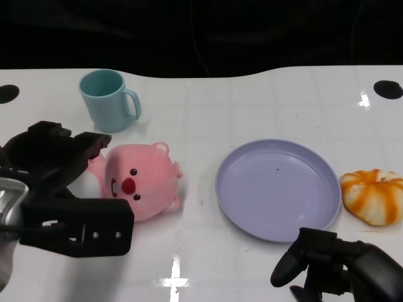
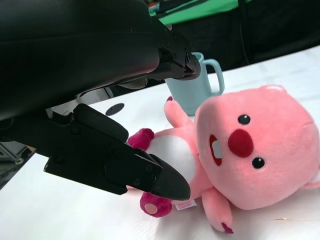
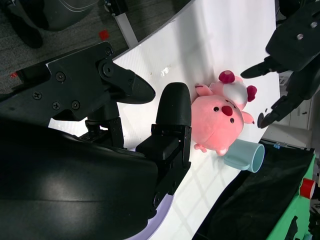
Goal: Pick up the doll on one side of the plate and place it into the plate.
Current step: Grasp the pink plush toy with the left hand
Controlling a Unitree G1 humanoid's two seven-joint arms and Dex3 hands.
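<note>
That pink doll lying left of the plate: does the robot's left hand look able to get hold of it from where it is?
Probably yes. The left hand is open right beside the pink doll, its fingers spread but not yet around the body, and nothing lies between them. The mug stands behind the doll, out of the way.

Black left hand (image 1: 63, 195), blocky fingers (image 1: 82, 229) (small screws visible); silver forearm (image 1: 7, 201); black right hand (image 1: 340, 264).

The head view looks down from above onto the tabletop (image 1: 252, 100), taking in the doll (image 1: 141, 179), the plate (image 1: 277, 189) and the cup (image 1: 107, 99). The left wrist view sits close behind the left hand (image 2: 100, 125), facing the doll and cup at near range. The right wrist view is rolled sideways, behind the right hand (image 3: 150, 130), and sees the same doll, cup and left hand from farther off.
</note>
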